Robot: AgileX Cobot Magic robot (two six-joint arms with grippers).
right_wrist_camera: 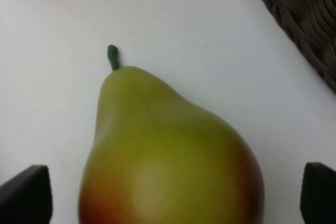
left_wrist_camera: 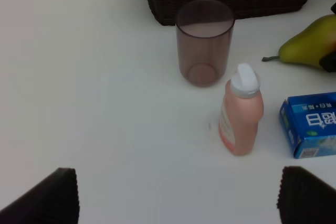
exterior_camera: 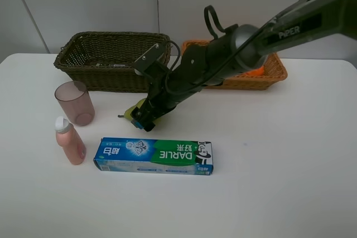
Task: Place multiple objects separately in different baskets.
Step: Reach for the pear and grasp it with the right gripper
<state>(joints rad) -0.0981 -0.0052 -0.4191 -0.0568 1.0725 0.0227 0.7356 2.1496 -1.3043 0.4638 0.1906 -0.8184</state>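
Observation:
The green-red pear [exterior_camera: 135, 111] lies on the white table in front of the dark brown wicker basket [exterior_camera: 72, 48]. My right gripper [exterior_camera: 144, 120] reaches across the middle and is open, with the pear [right_wrist_camera: 168, 156] between its fingertips [right_wrist_camera: 23, 195] and a gap on both sides. My left gripper [left_wrist_camera: 176, 198] is open and empty, and looks at the mauve cup [left_wrist_camera: 205, 40], the pink white-capped bottle [left_wrist_camera: 240, 114], the DARLIE toothpaste box [left_wrist_camera: 312, 124] and the pear [left_wrist_camera: 310, 45]. An orange [exterior_camera: 257, 71] sits in the light tan basket [exterior_camera: 276, 73]. The lemon, avocado and dark green bottle are hidden.
The cup [exterior_camera: 74, 101] and pink bottle [exterior_camera: 70, 140] stand at the left. The toothpaste box [exterior_camera: 153, 155] lies flat just in front of the pear. The dark basket's wall [right_wrist_camera: 304, 19] is close beside the pear. The right arm [exterior_camera: 245, 45] passes over the tan basket.

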